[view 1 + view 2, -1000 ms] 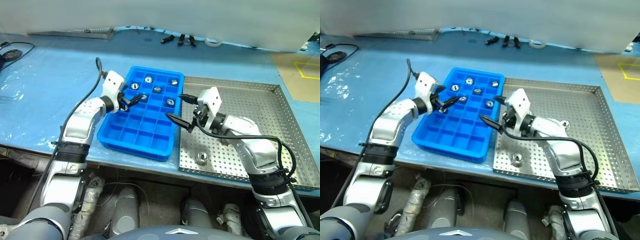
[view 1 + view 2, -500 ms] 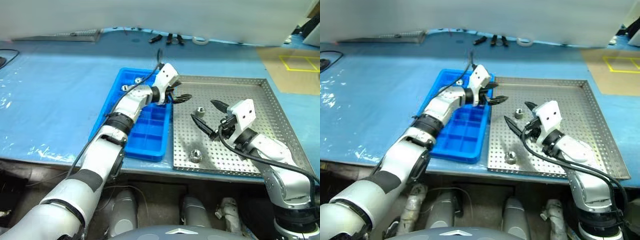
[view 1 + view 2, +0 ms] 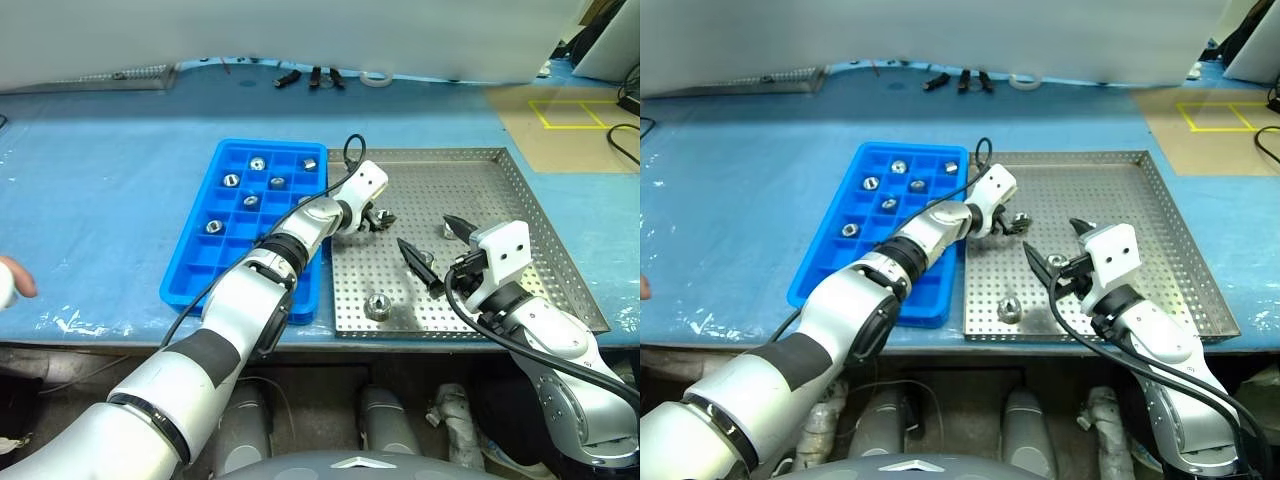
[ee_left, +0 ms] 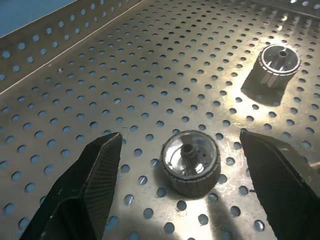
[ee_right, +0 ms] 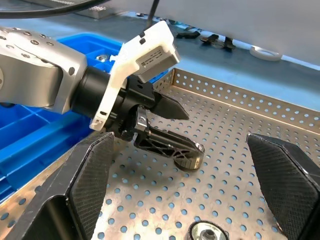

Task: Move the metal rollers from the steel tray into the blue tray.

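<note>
Blue sheeting covers the surface before you. Your blue tray (image 3: 245,225) on the left already holds about seven metal rollers (image 3: 257,164); four remain in the steel tray (image 3: 520,190) on the right. Your left end effector (image 4: 182,187) is spread, straddling one roller (image 4: 190,161) without gripping it. Your right end effector (image 3: 432,252) hangs released, empty, near another.
</note>
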